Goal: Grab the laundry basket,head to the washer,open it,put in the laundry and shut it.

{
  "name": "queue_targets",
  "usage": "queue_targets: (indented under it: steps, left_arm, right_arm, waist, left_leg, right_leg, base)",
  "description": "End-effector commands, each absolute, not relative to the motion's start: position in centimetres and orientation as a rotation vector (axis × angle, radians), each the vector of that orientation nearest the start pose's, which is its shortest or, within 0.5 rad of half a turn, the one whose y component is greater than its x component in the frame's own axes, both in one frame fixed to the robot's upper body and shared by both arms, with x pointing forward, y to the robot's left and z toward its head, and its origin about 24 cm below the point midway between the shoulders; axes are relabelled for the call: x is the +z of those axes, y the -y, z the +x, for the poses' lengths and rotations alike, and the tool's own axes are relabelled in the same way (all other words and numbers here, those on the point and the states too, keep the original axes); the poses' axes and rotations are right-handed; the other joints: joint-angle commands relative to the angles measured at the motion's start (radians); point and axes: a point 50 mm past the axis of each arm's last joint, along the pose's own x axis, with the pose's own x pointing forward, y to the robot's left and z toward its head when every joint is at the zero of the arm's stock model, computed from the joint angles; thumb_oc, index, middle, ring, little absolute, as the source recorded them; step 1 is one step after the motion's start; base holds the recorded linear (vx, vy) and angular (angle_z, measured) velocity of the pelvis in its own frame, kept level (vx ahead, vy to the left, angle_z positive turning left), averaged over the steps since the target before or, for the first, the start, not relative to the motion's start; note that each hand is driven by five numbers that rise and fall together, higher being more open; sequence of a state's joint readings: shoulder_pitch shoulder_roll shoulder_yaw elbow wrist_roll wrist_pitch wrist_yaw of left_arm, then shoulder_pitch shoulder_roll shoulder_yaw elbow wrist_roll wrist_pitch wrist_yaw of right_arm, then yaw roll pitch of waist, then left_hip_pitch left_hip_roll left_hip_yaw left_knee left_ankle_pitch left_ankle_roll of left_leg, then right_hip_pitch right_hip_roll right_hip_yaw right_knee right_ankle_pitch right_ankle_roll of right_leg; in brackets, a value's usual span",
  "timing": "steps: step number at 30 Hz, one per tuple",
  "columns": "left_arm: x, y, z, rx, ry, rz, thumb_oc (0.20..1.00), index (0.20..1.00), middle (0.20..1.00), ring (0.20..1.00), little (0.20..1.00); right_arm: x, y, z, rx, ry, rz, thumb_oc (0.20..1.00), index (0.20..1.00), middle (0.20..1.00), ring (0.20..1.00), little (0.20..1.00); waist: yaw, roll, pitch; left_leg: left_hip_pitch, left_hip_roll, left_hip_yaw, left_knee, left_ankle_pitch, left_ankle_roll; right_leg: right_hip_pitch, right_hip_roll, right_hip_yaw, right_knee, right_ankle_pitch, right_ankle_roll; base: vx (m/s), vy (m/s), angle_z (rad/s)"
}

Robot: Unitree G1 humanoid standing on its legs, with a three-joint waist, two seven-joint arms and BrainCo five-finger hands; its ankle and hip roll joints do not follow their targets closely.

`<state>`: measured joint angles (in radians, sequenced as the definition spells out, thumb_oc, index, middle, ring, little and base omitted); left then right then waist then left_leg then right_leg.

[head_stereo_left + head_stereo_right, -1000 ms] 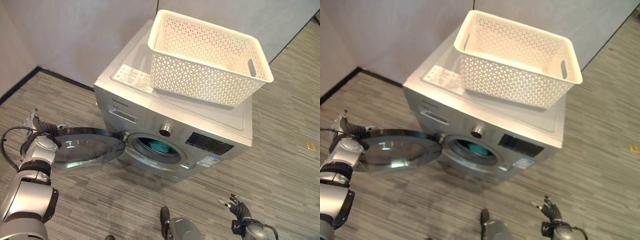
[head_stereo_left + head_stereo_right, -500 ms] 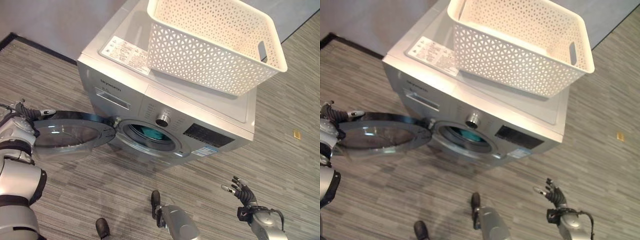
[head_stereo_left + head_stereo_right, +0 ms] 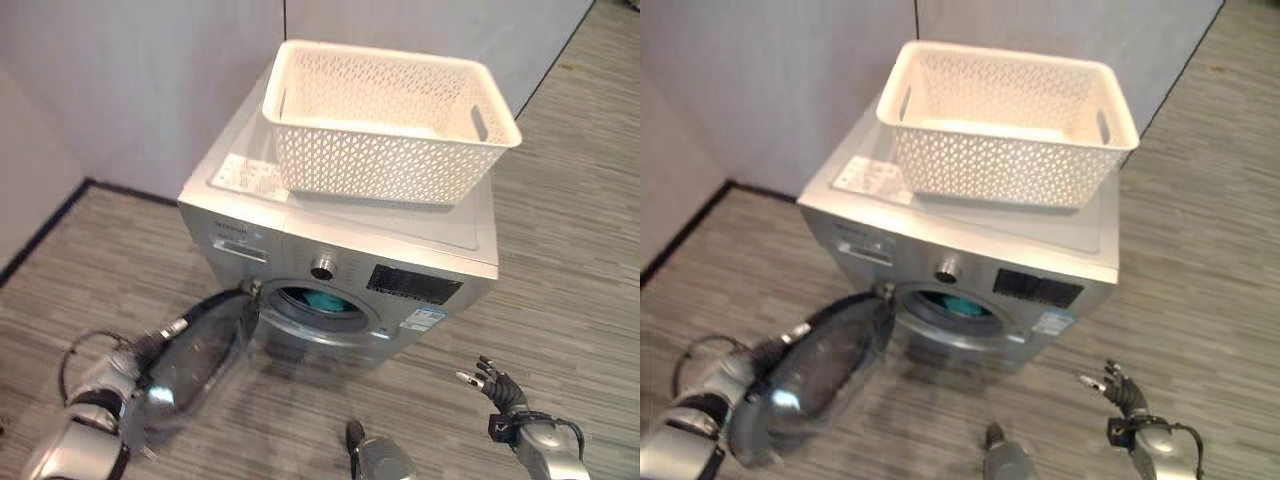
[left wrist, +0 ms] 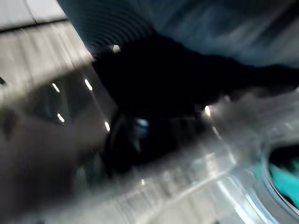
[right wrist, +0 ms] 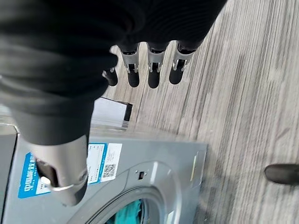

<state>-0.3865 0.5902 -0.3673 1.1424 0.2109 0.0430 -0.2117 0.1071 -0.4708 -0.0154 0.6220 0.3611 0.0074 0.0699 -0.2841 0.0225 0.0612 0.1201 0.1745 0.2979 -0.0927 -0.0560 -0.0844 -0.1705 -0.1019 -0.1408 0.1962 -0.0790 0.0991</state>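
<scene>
Grey wood-look floor (image 3: 580, 250), plain grey walls (image 3: 120, 80) meeting in a corner behind the machine. Silver front-load washer (image 3: 440, 240) stood against the walls. White perforated laundry basket (image 3: 385, 125) sat on the washer's top, looked empty from above. Teal laundry (image 3: 322, 299) was visible inside the drum through the round opening, also seen at the edge of the left wrist view (image 4: 280, 177).

Washer door (image 3: 205, 350) was part-way between open and closed, hinged at the left of the opening, its glass face angled toward the camera. Left hand (image 3: 135, 365) was at the door's outer edge, touching or just beside it; fingers too blurred to read, so cannot tell how far open it was or whether it gripped the door. Right hand (image 3: 492, 383) hung low and well to the right of the washer front, over the floor, fingers straight and spread, nothing in it; the right wrist view showed the same relaxed fingers (image 5: 154, 70) above the washer's lower front panel.

Progress, judged: basket delivered, door opened, laundry loaded. Shutting the door was the step left, and it was not latched here. Next move would need the door swung fully against the opening and pressed until it catches.
</scene>
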Motion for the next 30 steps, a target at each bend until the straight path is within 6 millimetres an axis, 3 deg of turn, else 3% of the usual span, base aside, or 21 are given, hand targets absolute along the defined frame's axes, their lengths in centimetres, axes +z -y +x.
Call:
queue_targets:
  steps: [1,4,7,12,15,16,17,18,19,20,21,22,23,24,25,27,30]
  left_arm:
    - [-8.3,-30.7,21.8,-0.241,-1.068,0.881,1.0,1.0,1.0,1.0,1.0]
    - [-7.6,-29.5,23.5,-0.233,-0.977,0.885,1.0,1.0,1.0,1.0,1.0]
    - [-6.7,-28.9,25.0,-0.214,-0.895,0.867,1.0,1.0,1.0,1.0,1.0]
    - [-5.1,-28.4,27.0,-0.192,-0.807,0.863,1.0,1.0,1.0,1.0,1.0]
    - [-2.9,-26.6,30.2,-0.194,-0.703,0.886,1.0,1.0,1.0,1.0,1.0]
    - [-2.2,-25.2,31.5,-0.202,-0.654,0.88,1.0,1.0,1.0,1.0,1.0]
    - [-2.2,-25.1,31.5,-0.202,-0.653,0.88,1.0,1.0,1.0,1.0,1.0]
    - [-0.8,-21.9,33.6,-0.237,-0.55,0.854,1.0,1.0,1.0,1.0,1.0]
    - [-0.8,-21.9,33.6,-0.238,-0.549,0.854,1.0,1.0,1.0,1.0,1.0]
    - [0.7,-16.3,35.2,-0.345,-0.381,0.844,1.0,1.0,1.0,1.0,1.0]
    - [0.8,-16.2,35.3,-0.346,-0.38,0.844,1.0,1.0,1.0,1.0,1.0]
    - [1.5,-12.7,35.4,-0.446,-0.284,0.838,1.0,1.0,1.0,1.0,1.0]
    - [3.2,-7.2,34.8,-0.623,-0.09,0.884,1.0,1.0,1.0,1.0,1.0]
    - [4.3,-4.7,34.2,-0.719,0.014,0.924,1.0,1.0,1.0,1.0,1.0]
    - [4.3,-4.7,34.2,-0.72,0.014,0.925,1.0,1.0,1.0,1.0,1.0]
    - [7.4,-1.5,32.8,-0.869,0.285,1.074,1.0,1.0,1.0,1.0,1.0]
    - [8.2,-0.8,30.8,-0.988,0.432,1.168,1.0,1.0,1.0,1.0,1.0]
  right_arm:
    - [-6.6,31.6,16.8,-0.273,-0.657,-0.11,1.0,1.0,1.0,1.0,1.0]
    - [-7.3,32.2,16.0,-0.324,-0.7,-0.109,1.0,1.0,1.0,1.0,1.0]
    - [-7.3,32.4,16.4,-0.357,-0.698,-0.088,1.0,1.0,1.0,1.0,1.0]
    - [-6.2,32.2,18.1,-0.342,-0.635,-0.089,1.0,1.0,1.0,1.0,1.0]
    - [-5.4,31.7,19.0,-0.313,-0.58,-0.081,1.0,1.0,1.0,1.0,1.0]
    - [-5.3,31.4,19.3,-0.315,-0.564,-0.07,1.0,1.0,1.0,1.0,1.0]
    - [-5.3,31.5,19.3,-0.316,-0.563,-0.07,1.0,1.0,1.0,1.0,1.0]
    - [-5.6,31.0,19.4,-0.319,-0.556,-0.048,1.0,1.0,1.0,1.0,1.0]
    - [-5.5,31.0,19.4,-0.32,-0.555,-0.048,1.0,1.0,1.0,1.0,1.0]
    - [-5.9,30.5,19.5,-0.328,-0.552,-0.04,1.0,1.0,1.0,1.0,1.0]
    - [-5.9,30.5,19.5,-0.328,-0.551,-0.04,1.0,1.0,1.0,1.0,1.0]
    - [-6.0,30.4,19.6,-0.337,-0.55,-0.031,1.0,1.0,1.0,1.0,1.0]
    - [-6.1,30.2,19.7,-0.339,-0.544,-0.018,1.0,1.0,1.0,1.0,1.0]
    - [-6.4,30.1,19.5,-0.33,-0.557,-0.017,1.0,1.0,1.0,1.0,1.0]
    - [-6.4,30.1,19.5,-0.331,-0.557,-0.016,1.0,1.0,1.0,1.0,1.0]
    - [-6.3,30.0,19.4,-0.31,-0.545,-0.008,1.0,1.0,1.0,1.0,1.0]
    - [-6.9,29.8,18.7,-0.289,-0.562,0.004,1.0,1.0,1.0,1.0,1.0]
  waist:
    - [-0.033,-0.044,0.003]
    - [-0.046,-0.021,-0.002]
    - [-0.06,-0.001,0.008]
    - [-0.079,-0.003,0.027]
    - [-0.101,-0.027,0.025]
    - [-0.106,-0.032,0.023]
    - [-0.106,-0.031,0.023]
    - [-0.116,-0.038,0.022]
    - [-0.116,-0.038,0.022]
    - [-0.125,-0.041,0.031]
    - [-0.124,-0.04,0.031]
    - [-0.127,-0.04,0.039]
    - [-0.128,-0.036,0.051]
    - [-0.126,-0.034,0.056]
    - [-0.125,-0.035,0.057]
    - [-0.112,-0.027,0.065]
    - [-0.095,-0.028,0.072]
  left_leg:
    - [0.107,0.018,0.012,0.026,-0.079,0.014]
    - [0.106,0.006,0.024,0.007,-0.031,0.012]
    - [0.104,0.006,0.025,0.005,-0.052,0.011]
    - [0.069,0.0,0.061,0.005,-0.069,0.012]
    - [-0.003,0.004,0.089,0.005,-0.07,0.0]
    - [-0.024,0.007,0.087,0.005,-0.064,-0.003]
    - [-0.026,0.006,0.086,0.005,-0.063,-0.003]
    - [-0.044,0.009,0.078,0.005,-0.062,-0.006]
    - [-0.045,0.009,0.078,0.005,-0.062,-0.006]
    - [-0.051,0.011,0.065,0.005,-0.064,-0.005]
    - [-0.051,0.011,0.064,0.005,-0.065,-0.005]
    - [-0.051,0.012,0.058,0.005,-0.067,-0.004]
    - [-0.049,0.013,0.055,0.005,-0.07,-0.001]
    - [-0.046,0.014,0.054,0.005,-0.072,0.0]
    - [-0.045,0.014,0.054,0.005,-0.073,0.0]
    - [-0.036,0.015,0.052,0.005,-0.076,0.001]
    - [-0.021,0.015,0.067,0.005,-0.053,0.0]
  right_leg:
    - [-0.104,0.022,0.03,0.089,0.026,0.063]
    - [-0.106,0.014,0.027,0.075,0.054,0.055]
    - [-0.119,0.013,0.036,0.084,0.039,0.068]
    - [-0.177,0.025,0.069,0.065,0.06,0.072]
    - [-0.235,0.045,0.084,0.016,0.085,0.072]
    - [-0.25,0.046,0.078,0.013,0.087,0.069]
    - [-0.252,0.046,0.078,0.014,0.087,0.069]
    - [-0.267,0.044,0.074,0.018,0.082,0.065]
    - [-0.267,0.044,0.073,0.019,0.082,0.065]
    - [-0.272,0.039,0.063,0.031,0.075,0.064]
    - [-0.272,0.038,0.063,0.031,0.074,0.064]
    - [-0.273,0.036,0.06,0.038,0.071,0.064]
    - [-0.272,0.032,0.051,0.046,0.068,0.066]
    - [-0.271,0.033,0.049,0.049,0.066,0.068]
    - [-0.27,0.033,0.049,0.049,0.066,0.068]
    - [-0.265,0.033,0.049,0.055,0.061,0.075]
    - [-0.259,0.033,0.038,0.059,0.073,0.068]
  base:
    - [-0.06,-0.008,-0.09]
    - [0.02,0.041,-0.15]
    - [0.04,0.038,-0.08]
    - [-0.03,-0.008,-0.21]
    - [-0.08,-0.107,-0.26]
    - [-0.06,-0.075,-0.08]
    - [-0.05,-0.102,-0.05]
    - [-0.02,-0.058,0.0]
    - [-0.03,-0.093,0.12]
    - [0.0,-0.037,0.17]
    - [-0.01,-0.044,0.25]
    - [0.0,-0.016,0.11]
    - [0.0,-0.021,0.12]
    - [0.0,-0.013,0.11]
    - [0.01,-0.01,0.23]
    - [0.01,-0.005,0.17]
    - [0.0,-0.028,-0.01]
